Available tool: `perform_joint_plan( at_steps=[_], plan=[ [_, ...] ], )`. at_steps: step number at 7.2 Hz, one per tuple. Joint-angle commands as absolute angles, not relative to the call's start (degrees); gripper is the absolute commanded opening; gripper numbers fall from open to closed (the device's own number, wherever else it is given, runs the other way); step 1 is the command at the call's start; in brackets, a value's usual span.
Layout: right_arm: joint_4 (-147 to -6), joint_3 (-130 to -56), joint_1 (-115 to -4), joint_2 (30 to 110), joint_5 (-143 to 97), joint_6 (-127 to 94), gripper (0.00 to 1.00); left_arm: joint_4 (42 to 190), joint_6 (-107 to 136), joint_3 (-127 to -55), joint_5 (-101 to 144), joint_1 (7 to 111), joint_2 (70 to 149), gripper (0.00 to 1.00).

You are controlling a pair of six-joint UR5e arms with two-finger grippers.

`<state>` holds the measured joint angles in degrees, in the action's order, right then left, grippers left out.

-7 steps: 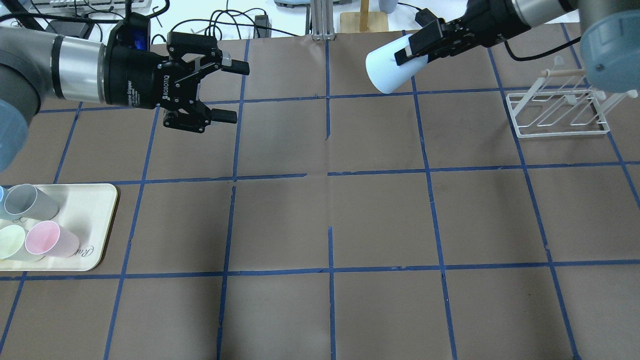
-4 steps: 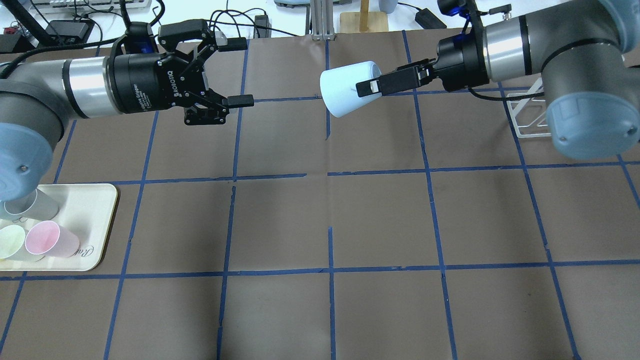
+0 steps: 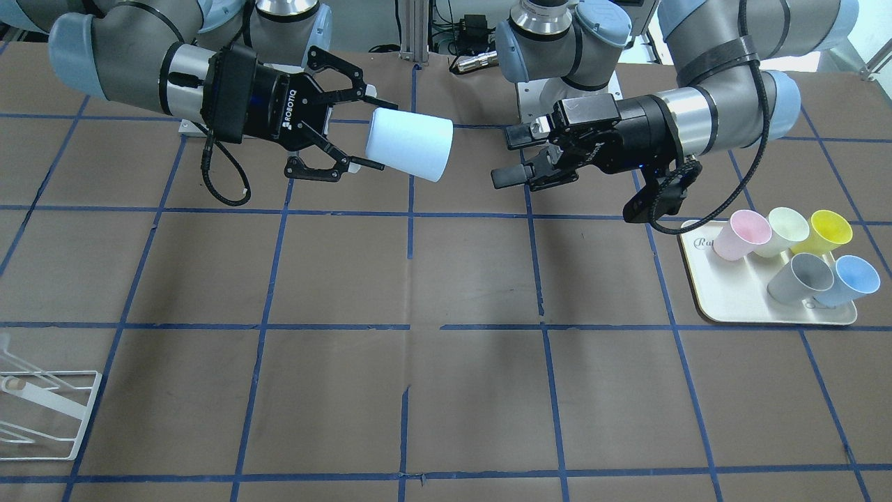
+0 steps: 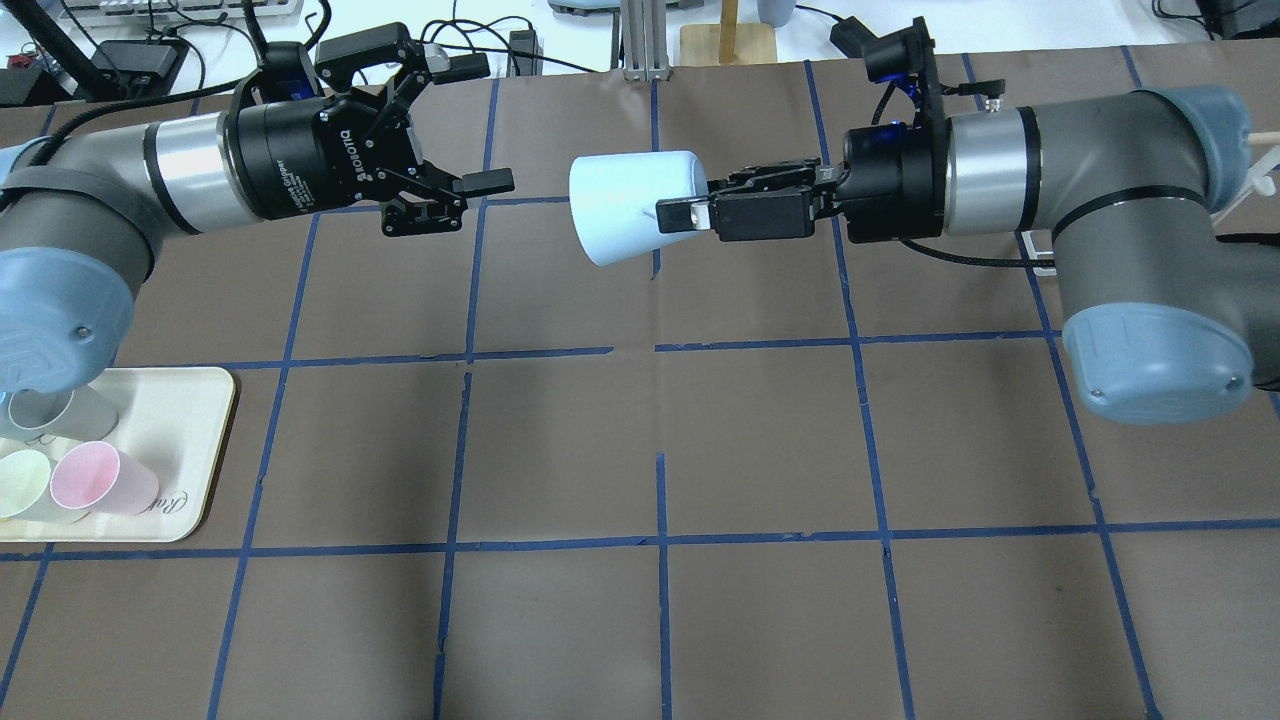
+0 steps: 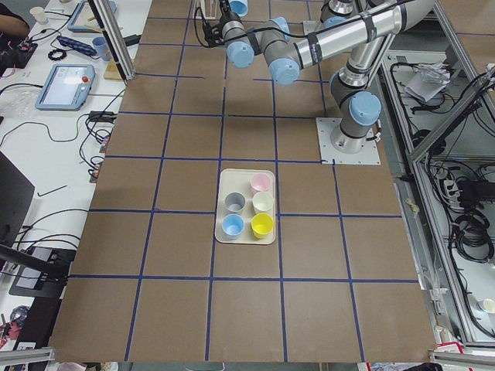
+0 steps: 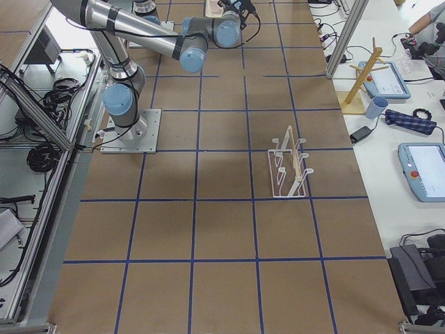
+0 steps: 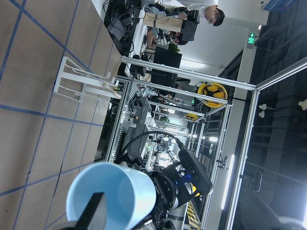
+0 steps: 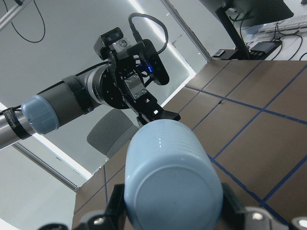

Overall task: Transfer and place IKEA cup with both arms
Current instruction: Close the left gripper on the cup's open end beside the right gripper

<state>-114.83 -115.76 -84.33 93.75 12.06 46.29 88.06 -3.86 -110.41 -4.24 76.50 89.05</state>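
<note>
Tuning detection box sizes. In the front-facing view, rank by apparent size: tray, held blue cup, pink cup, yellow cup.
1. tray
2. held blue cup; it is lifted off the table toward the camera, so nearness may inflate it
3. pink cup and yellow cup look alike; not ranked

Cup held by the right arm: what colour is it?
Plain light blue, no pattern; the cup shows best in the exterior front-facing view.
</note>
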Motion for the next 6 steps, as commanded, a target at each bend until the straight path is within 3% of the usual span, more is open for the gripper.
perform_joint_plan(
  at_steps=[1, 6],
  plan=[
    [-115.84, -116.02, -84.90, 93.60, 10.63, 46.14, 0.22, 88.50, -3.08, -110.48, -3.69, 77.34, 88.60, 1.00],
    [-115.84, -116.10, -85.25, 93.34, 8.61, 46.32, 0.25, 88.94, 0.35, -110.57, 0.52, 81.82, 87.45, 1.00]
  ],
)
